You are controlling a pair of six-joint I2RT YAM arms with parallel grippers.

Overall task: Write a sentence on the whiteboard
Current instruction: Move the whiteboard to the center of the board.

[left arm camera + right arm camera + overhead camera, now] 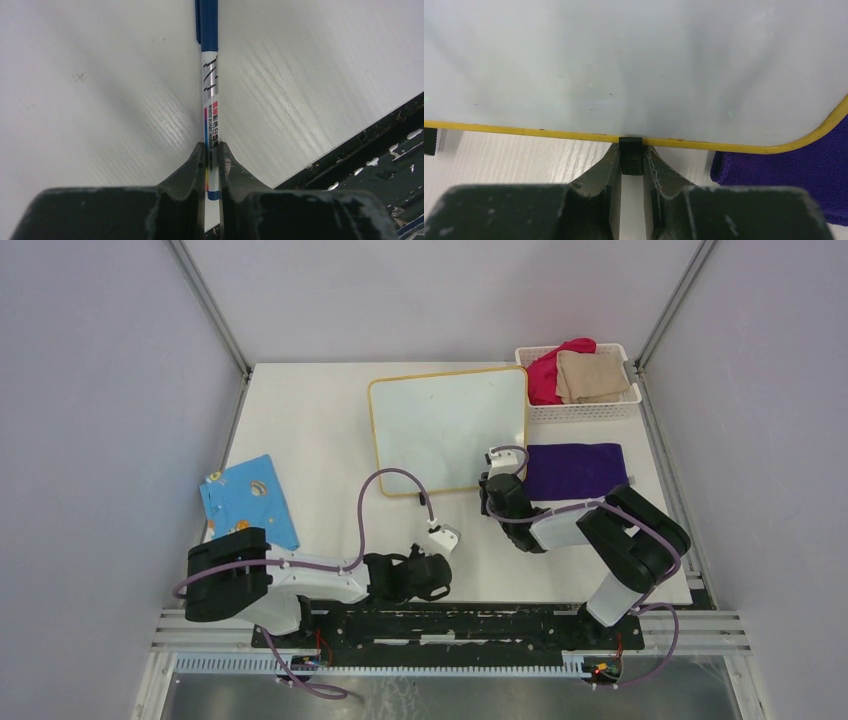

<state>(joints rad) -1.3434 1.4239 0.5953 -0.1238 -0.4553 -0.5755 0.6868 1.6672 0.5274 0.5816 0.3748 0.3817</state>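
On the bench (320, 430), the whiteboard (445, 425) sits central and blank. Our right hand (631, 156) pinches its black foot (630, 149); we hold that steady. Our left hand (212, 156) pinches the blue marker (210, 95) near its tail; we should regrip nearer the tip.

bright even overhead light, soft shadows, faint sheen on whiteboard (634, 65)

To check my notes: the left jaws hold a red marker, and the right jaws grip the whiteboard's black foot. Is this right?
No: the marker in the left jaws is blue, not red; the left wrist view shows it. The rest holds.
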